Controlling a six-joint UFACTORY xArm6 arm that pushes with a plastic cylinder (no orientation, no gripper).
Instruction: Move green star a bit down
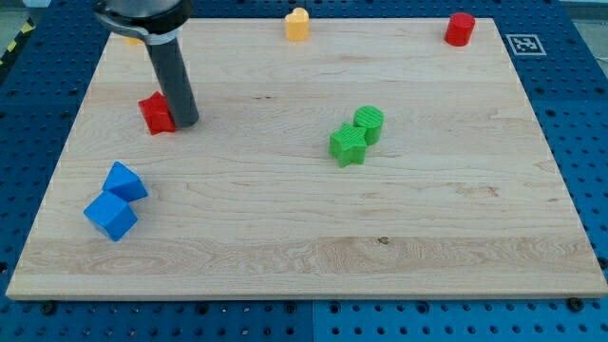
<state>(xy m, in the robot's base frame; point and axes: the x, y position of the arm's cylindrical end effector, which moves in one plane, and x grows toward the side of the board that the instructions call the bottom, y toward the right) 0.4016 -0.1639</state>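
Green star (348,145) mid-table, touching green cylinder (370,124) on its far right. My tip (184,122), no pincer, beside red block (157,113), far left. Star looks light, rigid; push its far edge.

A wooden board (285,237) carries two blue blocks (114,201) near left, a green star (348,145) touching a green cylinder (370,123) centre, red and yellow blocks far.
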